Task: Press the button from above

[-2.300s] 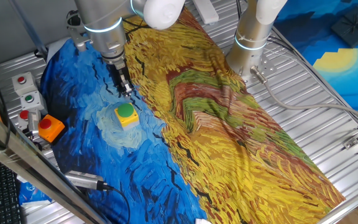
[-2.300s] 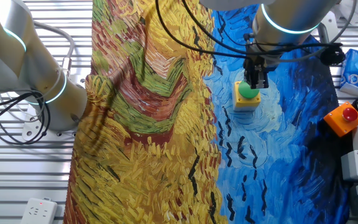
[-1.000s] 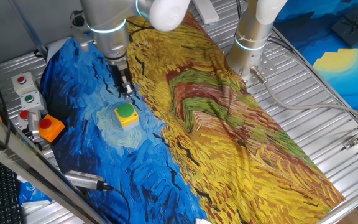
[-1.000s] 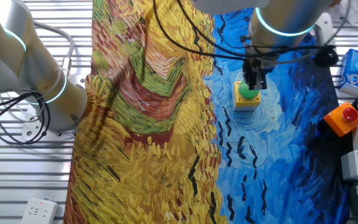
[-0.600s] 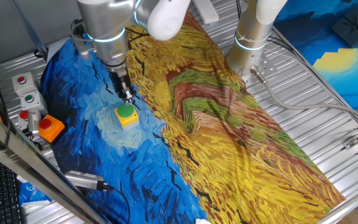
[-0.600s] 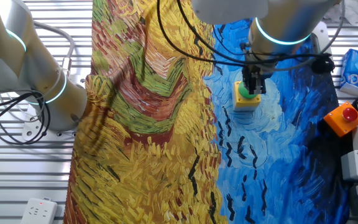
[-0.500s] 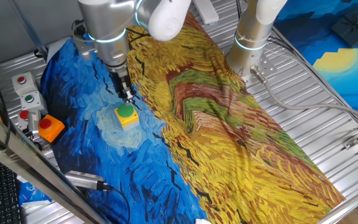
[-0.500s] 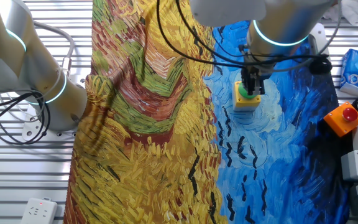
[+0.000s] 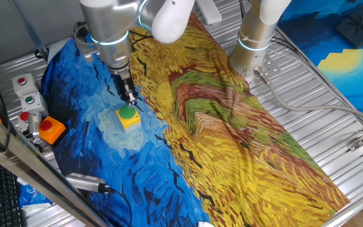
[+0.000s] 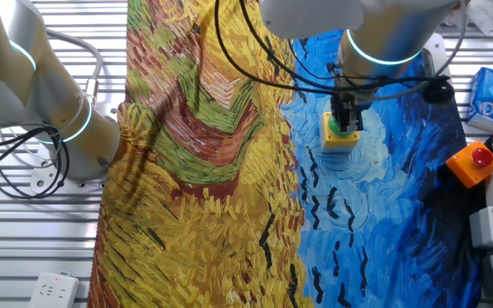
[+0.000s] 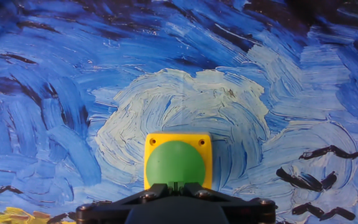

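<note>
Two green buttons [image 9: 127, 113], hand [image 9: 131, 99] seemingly touching one.

The robot's silver arm [image 9: 106, 25] reached down from the upper edge of the scene, its last joint ringed by a glowing cyan band. The wrist pointed almost straight down, tilted slightly, and carried the dark, narrow gripper [image 9: 130, 99] at its tip. In the other fixed view the gripper [image 10: 344, 127] hung vertically below the ringed joint. The black gripper fingers and a green button showed in the hand view.
</note>
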Tool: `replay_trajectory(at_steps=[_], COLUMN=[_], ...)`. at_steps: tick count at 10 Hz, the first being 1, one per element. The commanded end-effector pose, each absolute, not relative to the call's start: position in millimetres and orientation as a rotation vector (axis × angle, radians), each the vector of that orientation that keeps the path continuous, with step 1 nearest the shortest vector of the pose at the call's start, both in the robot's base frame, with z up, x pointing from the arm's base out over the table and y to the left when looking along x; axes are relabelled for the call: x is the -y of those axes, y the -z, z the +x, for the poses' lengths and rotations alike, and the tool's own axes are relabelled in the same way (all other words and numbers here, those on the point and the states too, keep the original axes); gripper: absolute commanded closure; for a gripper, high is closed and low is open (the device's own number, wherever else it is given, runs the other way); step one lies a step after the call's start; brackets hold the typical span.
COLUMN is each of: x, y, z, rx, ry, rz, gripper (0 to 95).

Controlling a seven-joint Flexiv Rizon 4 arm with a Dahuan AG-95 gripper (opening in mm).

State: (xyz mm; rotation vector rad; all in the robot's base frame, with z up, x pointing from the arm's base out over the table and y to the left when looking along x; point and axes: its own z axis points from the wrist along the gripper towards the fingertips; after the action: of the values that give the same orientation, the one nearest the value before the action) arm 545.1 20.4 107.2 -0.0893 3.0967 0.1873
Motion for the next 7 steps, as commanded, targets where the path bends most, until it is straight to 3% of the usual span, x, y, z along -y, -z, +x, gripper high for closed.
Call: replay_trajectory(at_steps=[1, 7], x=[-20.4, -20.7], y=[-106.7, -102.8], z=[543.7, 543.5], rx=[-3.097, -3.092], ry=[-0.186, -0.187], rz=[-0.092, -0.098], gripper=[95.0, 95.0])
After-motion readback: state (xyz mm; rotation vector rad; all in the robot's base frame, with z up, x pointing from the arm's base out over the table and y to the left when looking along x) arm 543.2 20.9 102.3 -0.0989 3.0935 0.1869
